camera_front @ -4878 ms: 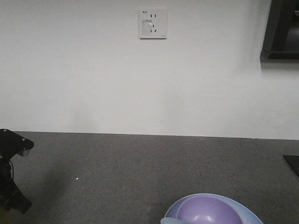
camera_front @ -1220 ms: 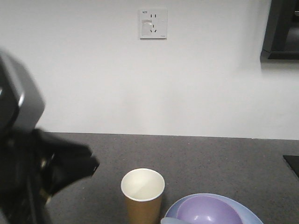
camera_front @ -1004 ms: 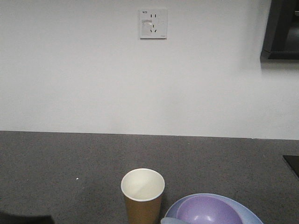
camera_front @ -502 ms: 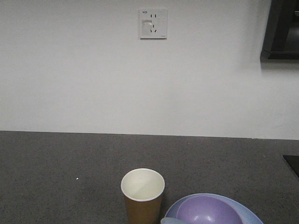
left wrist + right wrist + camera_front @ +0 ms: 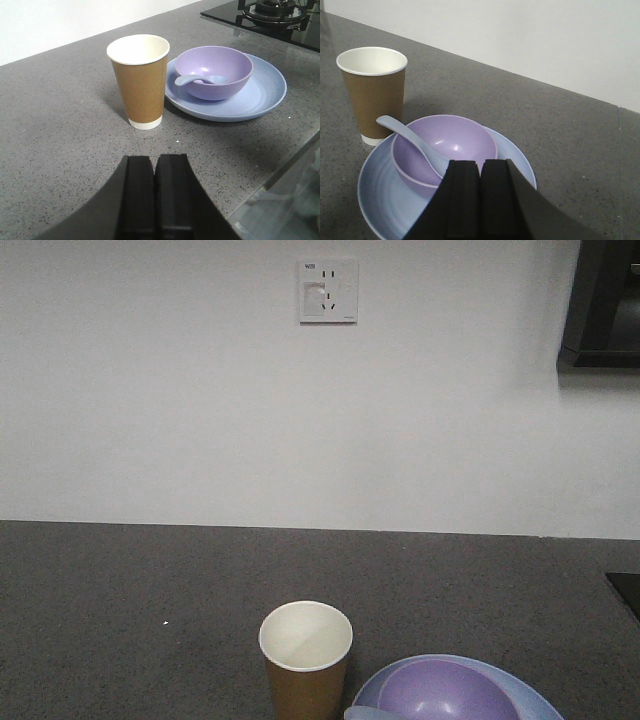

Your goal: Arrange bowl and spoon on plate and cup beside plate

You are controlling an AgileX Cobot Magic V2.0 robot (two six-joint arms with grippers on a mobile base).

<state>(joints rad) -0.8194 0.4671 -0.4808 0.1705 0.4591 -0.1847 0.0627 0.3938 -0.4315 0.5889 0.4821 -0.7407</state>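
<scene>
A grey speckled counter (image 5: 60, 115) holds a light-blue plate (image 5: 260, 97). A purple bowl (image 5: 212, 70) sits on the plate, with a pale spoon (image 5: 197, 79) resting inside it, handle over the rim. A brown cup (image 5: 140, 80) stands upright just beside the plate. Left gripper (image 5: 155, 170) and right gripper (image 5: 481, 175) both have fingers pressed together, holding nothing.

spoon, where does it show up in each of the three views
Exterior front-facing: only a pale sliver of the spoon shows at the bottom edge, left of the bowl.
Left wrist: right of centre, scoop inside the bowl, handle over its left rim.
Right wrist: left of centre, handle pointing up-left toward the cup.
Shared landmark: the cup, standing beside the plate.
</scene>
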